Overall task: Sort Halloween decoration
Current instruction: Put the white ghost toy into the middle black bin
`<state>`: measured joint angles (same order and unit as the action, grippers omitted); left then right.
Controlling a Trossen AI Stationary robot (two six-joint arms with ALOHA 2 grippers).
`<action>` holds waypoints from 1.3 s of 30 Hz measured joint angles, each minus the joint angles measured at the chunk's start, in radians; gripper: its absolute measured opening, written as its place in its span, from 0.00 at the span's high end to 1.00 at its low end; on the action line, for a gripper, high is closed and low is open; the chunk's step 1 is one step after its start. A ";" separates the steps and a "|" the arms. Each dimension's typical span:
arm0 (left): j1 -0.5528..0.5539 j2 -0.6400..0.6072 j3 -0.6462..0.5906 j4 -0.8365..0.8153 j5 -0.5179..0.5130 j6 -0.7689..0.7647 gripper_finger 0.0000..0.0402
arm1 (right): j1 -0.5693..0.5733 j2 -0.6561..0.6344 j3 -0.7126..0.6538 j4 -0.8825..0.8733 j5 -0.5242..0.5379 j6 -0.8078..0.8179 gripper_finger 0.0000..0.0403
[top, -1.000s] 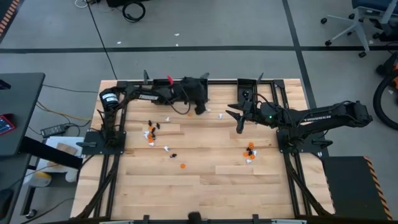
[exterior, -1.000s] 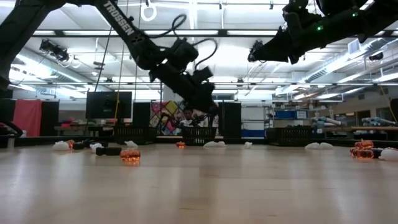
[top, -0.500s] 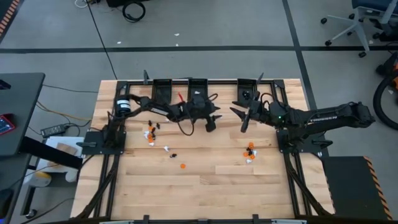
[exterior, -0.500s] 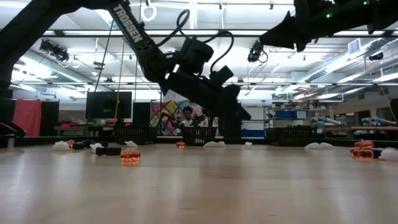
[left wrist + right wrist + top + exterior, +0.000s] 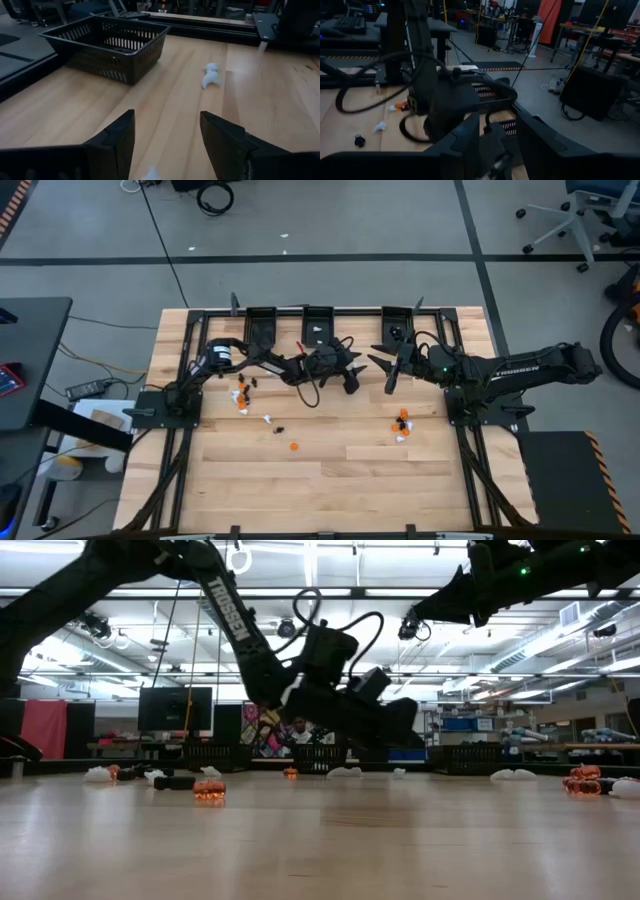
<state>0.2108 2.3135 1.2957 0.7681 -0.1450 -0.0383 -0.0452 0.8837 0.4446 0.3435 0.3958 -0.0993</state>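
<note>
**High view.** A second ago the left gripper [image 5: 352, 375] was up against the row of black bins [image 5: 262, 321] at the top of the table. It has since swung down and toward the picture's right, and now sits near the centre of the frame. The right gripper [image 5: 381, 370] has barely shifted (a little leftward at most), so the two grippers are just beside each other but apart. The right gripper's fingers are splayed in a wide V and carry nothing. The Halloween decoration [image 5: 243, 392] lies loose on the wood. One cluster of orange, white and black bits is at centre left, a few strays trail below it, and a smaller orange-and-white cluster is at centre right. One white speck lies in the middle bin.

**Low view.** The left gripper [image 5: 400, 726] is lower and further right in the frame than before, hanging above the tabletop without touching it. The right gripper [image 5: 440, 606] is high in the upper right. The trinkets show as small lumps along the far table line, with an orange one [image 5: 209, 790] at left. A person is visible far behind.

**Left wrist view.** The gripper [image 5: 166, 114] has its fingers [image 5: 120, 137] spread apart, with bare wood between them and nothing held. A bin [image 5: 112, 45] is at upper left. Two white trinkets [image 5: 210, 76] lie right of it, upper centre. A white blur sits at the bottom edge (I cannot tell what it is).

**Right wrist view.** The right gripper's own fingers [image 5: 465, 137] stand parted and empty. Beyond them is the left arm's wrist, and white, black and orange trinkets [image 5: 380, 126] lie on the wood at lower left.
</note>
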 joint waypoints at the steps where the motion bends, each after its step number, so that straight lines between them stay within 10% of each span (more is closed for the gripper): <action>1: 0.000 0.012 0.011 -0.001 -0.011 0.000 0.49 | 0.000 0.000 0.000 0.000 0.000 0.002 0.67; 39: -0.011 0.091 0.053 -0.024 -0.078 0.005 0.49 | 0.012 0.000 0.000 -0.037 -0.004 0.017 0.67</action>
<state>0.2001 2.4044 1.3491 0.7440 -0.2230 -0.0335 -0.0330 0.8837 0.4446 0.3065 0.3916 -0.0818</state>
